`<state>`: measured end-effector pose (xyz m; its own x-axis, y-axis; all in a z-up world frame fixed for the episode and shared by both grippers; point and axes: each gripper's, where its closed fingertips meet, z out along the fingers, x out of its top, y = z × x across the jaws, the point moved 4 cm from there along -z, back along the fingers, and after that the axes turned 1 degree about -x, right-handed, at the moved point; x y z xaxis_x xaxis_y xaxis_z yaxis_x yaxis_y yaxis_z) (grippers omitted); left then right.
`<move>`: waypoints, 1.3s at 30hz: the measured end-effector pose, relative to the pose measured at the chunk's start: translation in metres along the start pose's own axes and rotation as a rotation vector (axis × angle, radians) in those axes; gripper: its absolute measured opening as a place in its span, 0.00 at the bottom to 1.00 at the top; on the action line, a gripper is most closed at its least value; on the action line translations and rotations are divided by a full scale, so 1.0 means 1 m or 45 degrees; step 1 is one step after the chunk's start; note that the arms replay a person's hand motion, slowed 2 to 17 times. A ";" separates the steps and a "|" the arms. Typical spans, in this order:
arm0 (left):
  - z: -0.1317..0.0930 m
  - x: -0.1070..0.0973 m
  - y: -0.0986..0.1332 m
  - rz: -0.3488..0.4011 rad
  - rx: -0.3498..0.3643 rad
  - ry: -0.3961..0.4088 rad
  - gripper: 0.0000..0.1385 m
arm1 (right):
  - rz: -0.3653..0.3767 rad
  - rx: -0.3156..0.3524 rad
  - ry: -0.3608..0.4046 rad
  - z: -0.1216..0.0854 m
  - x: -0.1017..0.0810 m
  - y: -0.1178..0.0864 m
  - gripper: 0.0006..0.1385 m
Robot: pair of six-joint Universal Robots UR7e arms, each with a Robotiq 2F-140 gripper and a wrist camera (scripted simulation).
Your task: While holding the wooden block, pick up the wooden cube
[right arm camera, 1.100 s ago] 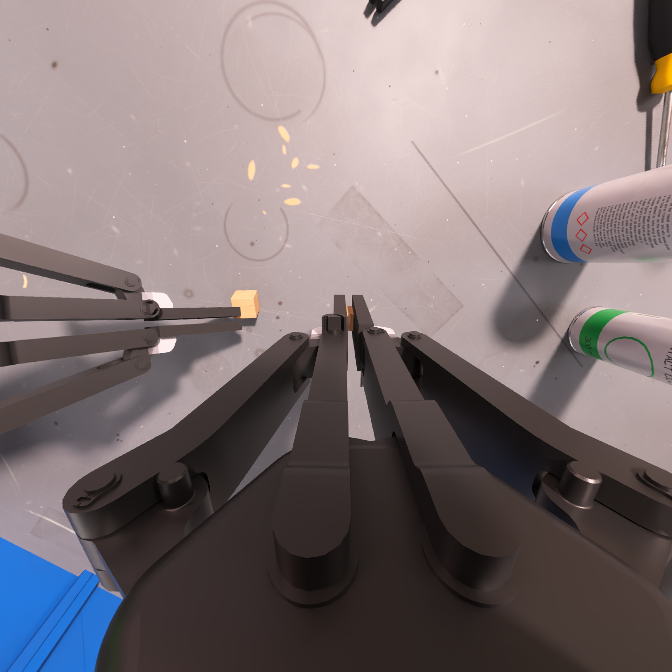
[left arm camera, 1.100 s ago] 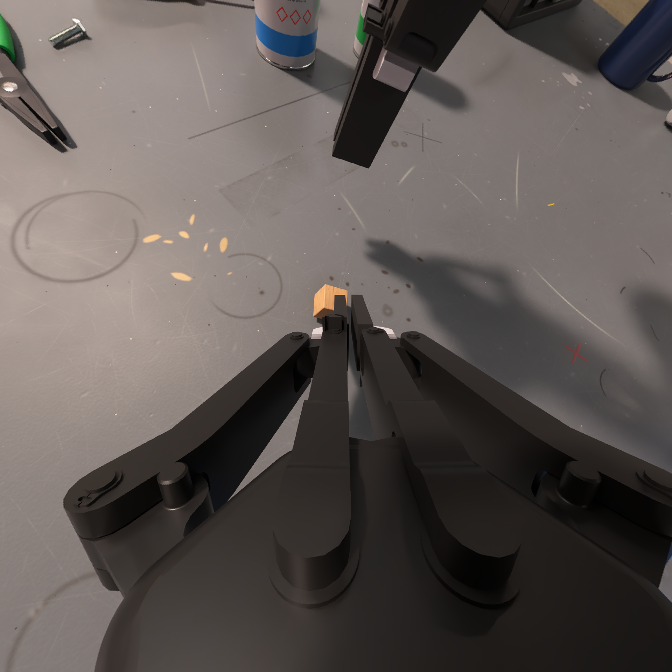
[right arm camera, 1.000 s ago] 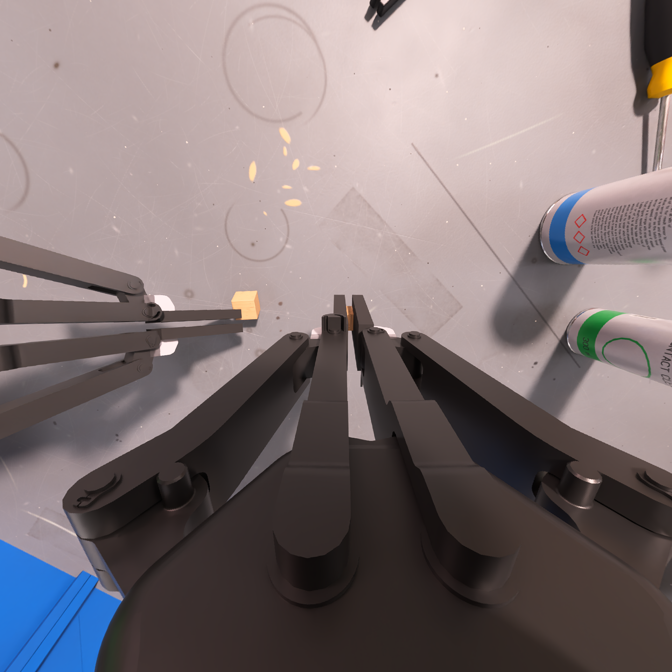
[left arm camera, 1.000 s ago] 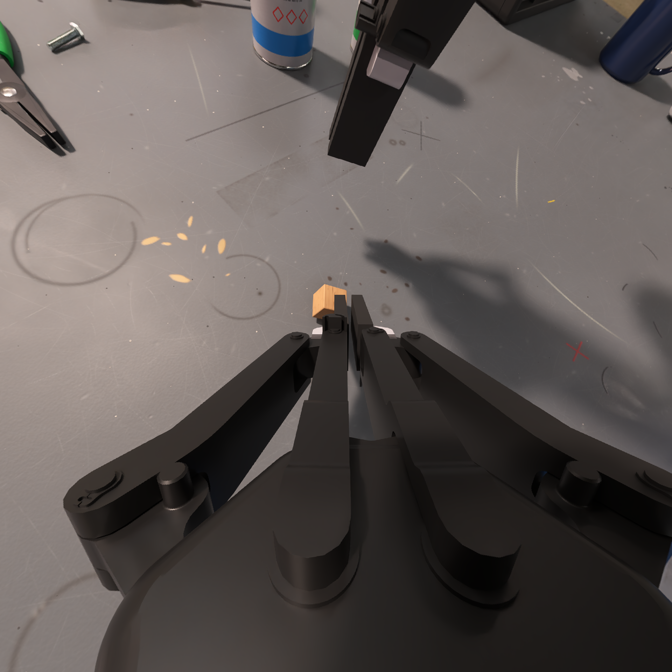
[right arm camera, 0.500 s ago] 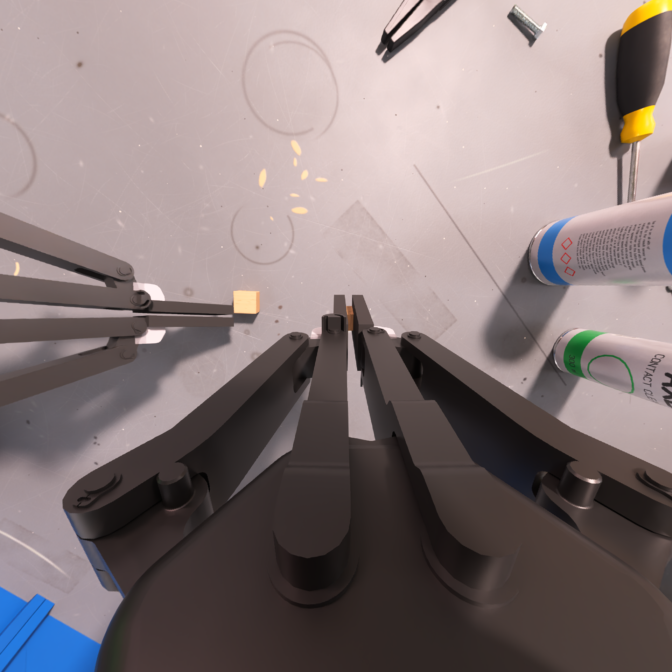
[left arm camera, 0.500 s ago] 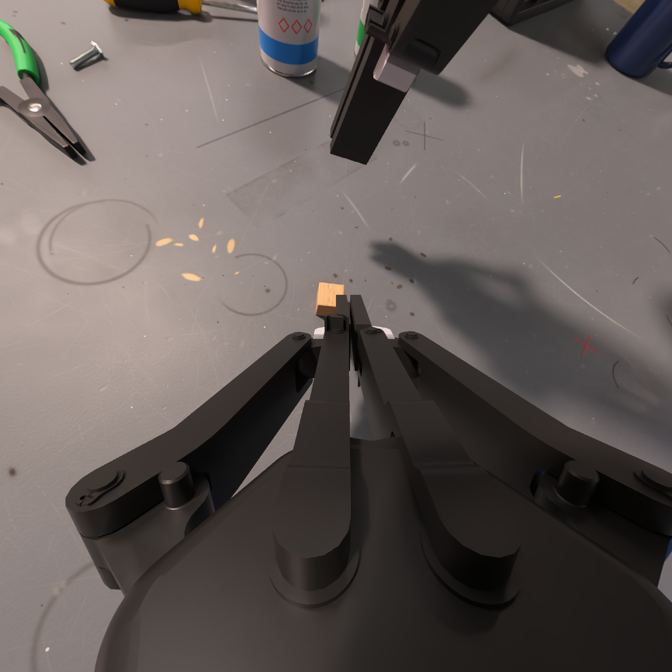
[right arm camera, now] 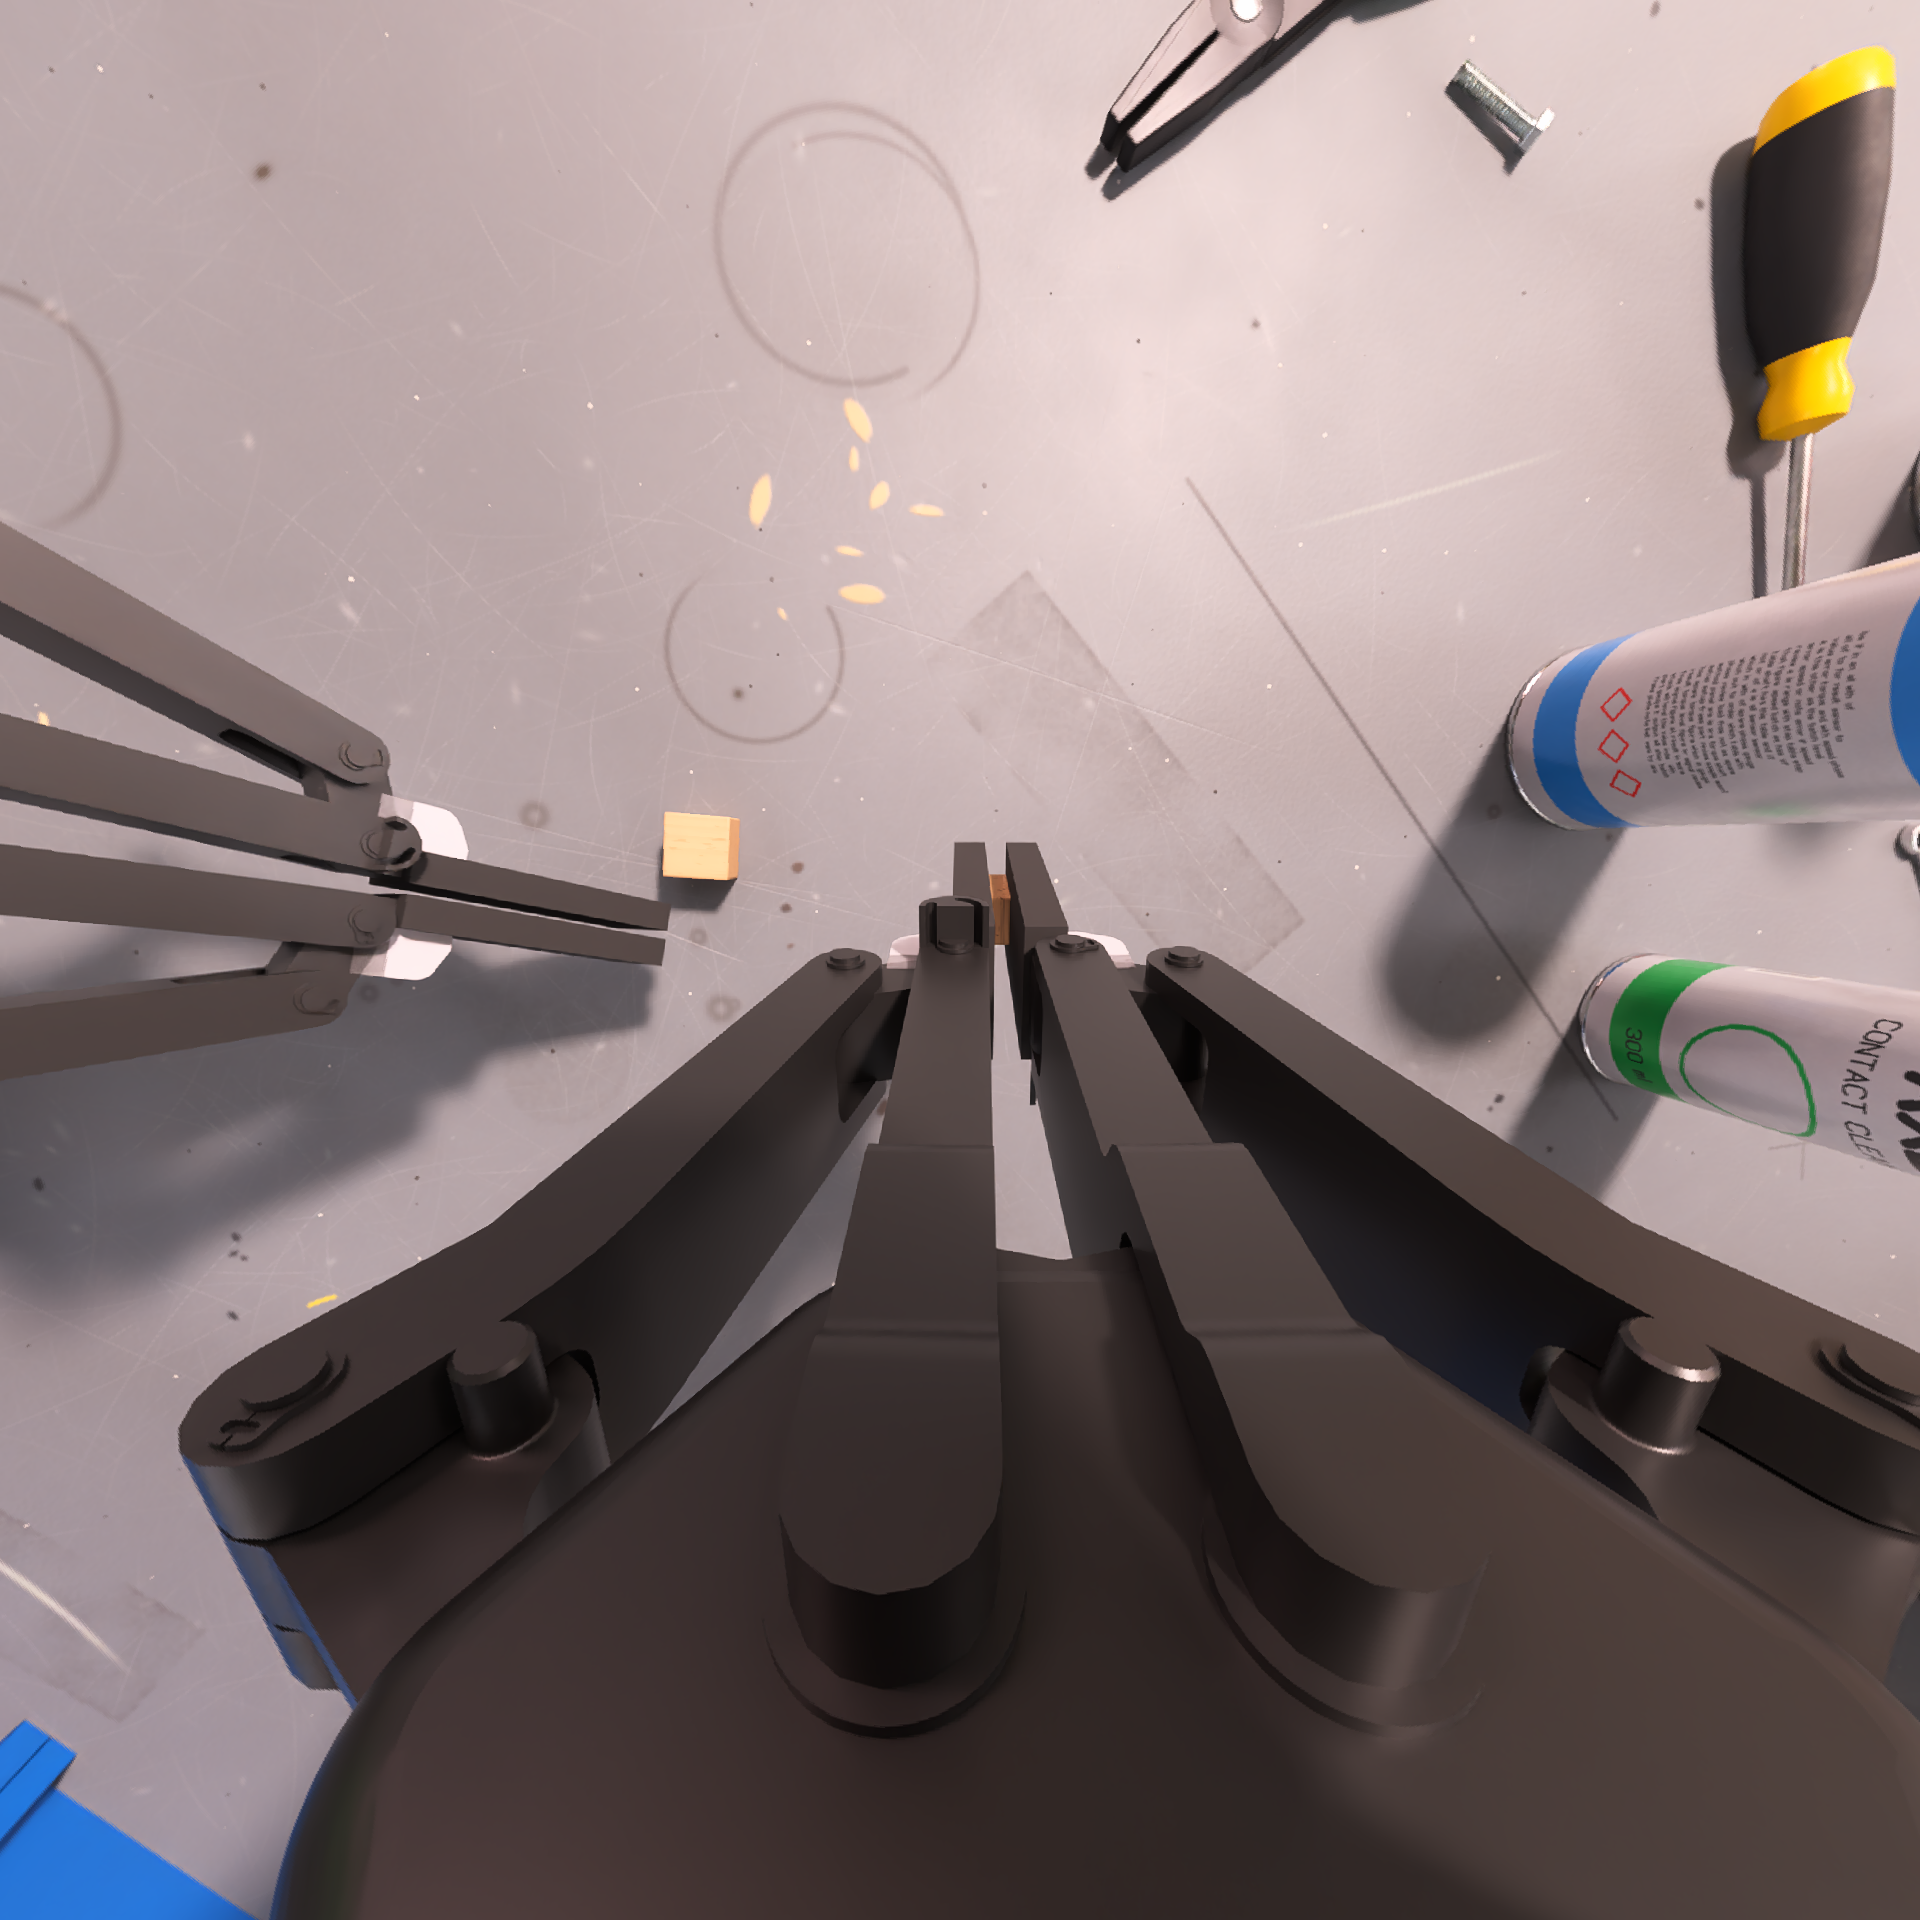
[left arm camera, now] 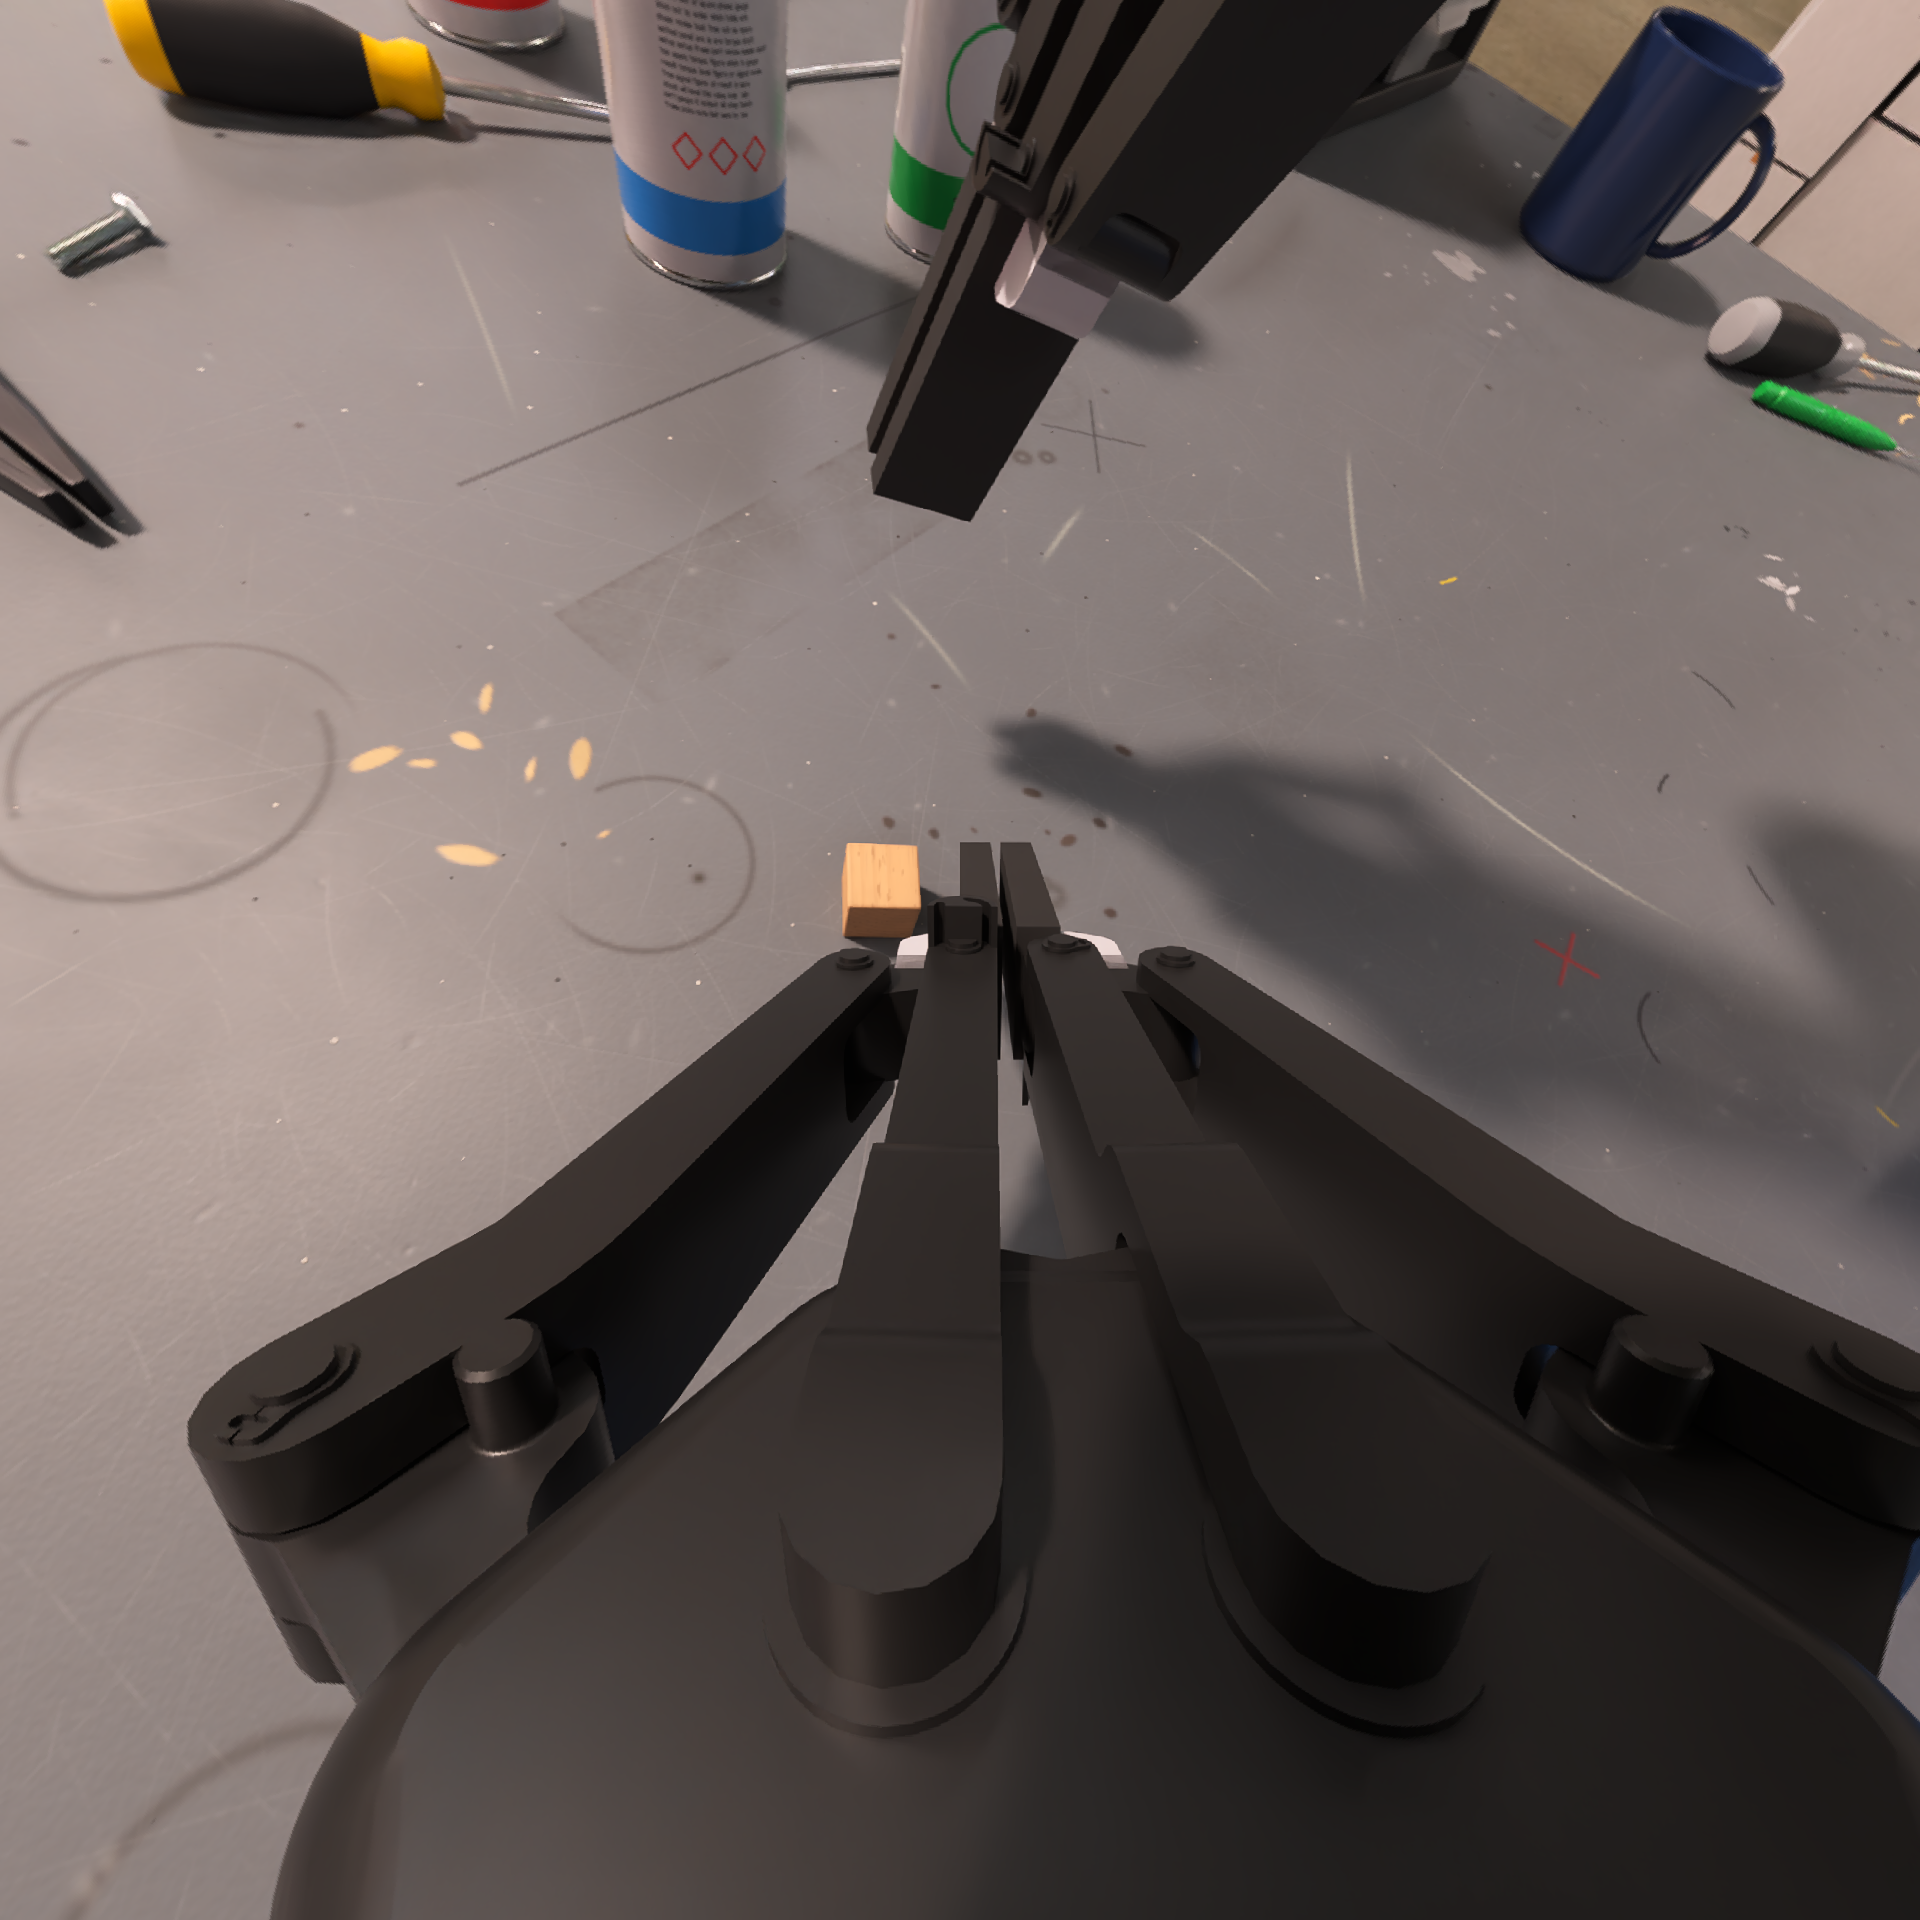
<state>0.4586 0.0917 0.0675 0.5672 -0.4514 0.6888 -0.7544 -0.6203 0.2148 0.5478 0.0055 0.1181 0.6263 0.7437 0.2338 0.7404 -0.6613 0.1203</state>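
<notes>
The wooden cube (left arm camera: 881, 888) lies on the grey table just left of my left gripper (left arm camera: 1000, 862), which is shut and empty, its fingertips beside the cube rather than around it. In the right wrist view the cube (right arm camera: 700, 846) sits just off the tips of the left gripper (right arm camera: 660, 930). My right gripper (right arm camera: 997, 868) is shut on the wooden block (right arm camera: 1000, 904), of which only a thin orange sliver shows between the fingers. The right gripper (left arm camera: 940, 468) hangs above the table, farther off in the left wrist view.
A blue-banded spray can (left arm camera: 698, 156) and a green-banded spray can (left arm camera: 925, 156) stand at the back. A yellow-and-black screwdriver (right arm camera: 1813, 260), a bolt (right arm camera: 1501, 109) and pliers (right arm camera: 1184, 62) lie nearby. A blue mug (left arm camera: 1652, 145) is far right. A blue object (right arm camera: 62, 1849) is at the near corner.
Both grippers have drawn back from the table, so more of it shows. The cube, earlier against the left finger, now lies apart to its left. The right gripper still holds the block.
</notes>
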 end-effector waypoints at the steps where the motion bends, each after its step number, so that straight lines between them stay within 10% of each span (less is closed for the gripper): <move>1: 0.001 0.000 0.001 0.006 -0.005 -0.004 0.02 | -0.004 -0.003 0.003 0.000 0.000 0.000 0.03; 39: 0.030 0.003 0.010 0.065 0.191 -0.256 0.01 | 0.059 -0.020 0.397 -0.002 -0.037 -0.003 0.03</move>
<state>0.4630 0.0651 0.0509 0.5950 -0.5940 0.5414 -0.7349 -0.6748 0.0674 0.5214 -0.0203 0.1113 0.5524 0.6488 0.5234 0.7075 -0.6969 0.1172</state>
